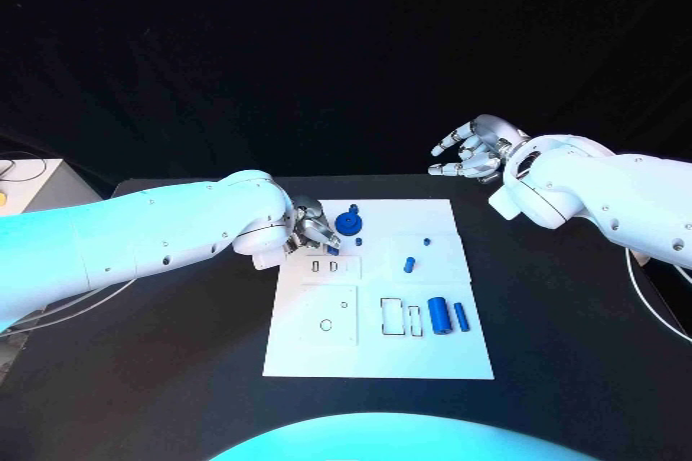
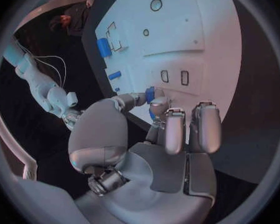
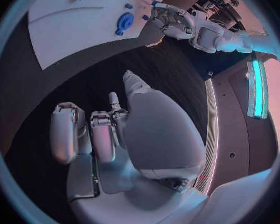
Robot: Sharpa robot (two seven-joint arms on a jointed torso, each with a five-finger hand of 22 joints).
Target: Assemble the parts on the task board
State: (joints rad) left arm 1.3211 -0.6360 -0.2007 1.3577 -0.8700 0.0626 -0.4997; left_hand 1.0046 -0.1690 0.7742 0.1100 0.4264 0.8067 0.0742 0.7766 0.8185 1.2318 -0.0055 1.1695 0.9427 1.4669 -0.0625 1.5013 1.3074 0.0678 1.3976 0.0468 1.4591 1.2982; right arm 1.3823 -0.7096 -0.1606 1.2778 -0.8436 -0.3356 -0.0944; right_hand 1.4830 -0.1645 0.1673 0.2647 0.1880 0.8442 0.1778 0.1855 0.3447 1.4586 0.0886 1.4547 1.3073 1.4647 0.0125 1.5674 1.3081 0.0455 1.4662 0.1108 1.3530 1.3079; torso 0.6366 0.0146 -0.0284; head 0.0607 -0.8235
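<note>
Silver left hand (image 1: 309, 226) pinches small blue part (image 2: 150, 94) over flat white board (image 1: 433, 356).

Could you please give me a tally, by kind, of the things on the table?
White board: 1
Long blue cylinders: 2
Round blue wheel: 1
Small blue pieces lying free: 2
Blue piece pinched by the left hand: 1
Total: 7. One more blue speck on the board is too small to tell.

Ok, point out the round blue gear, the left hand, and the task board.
Round blue gear (image 1: 349, 222), head view, its middle.
Left hand (image 1: 310, 226), head view, knuckles.
Task board (image 1: 433, 356), head view, bare near corner.
</note>
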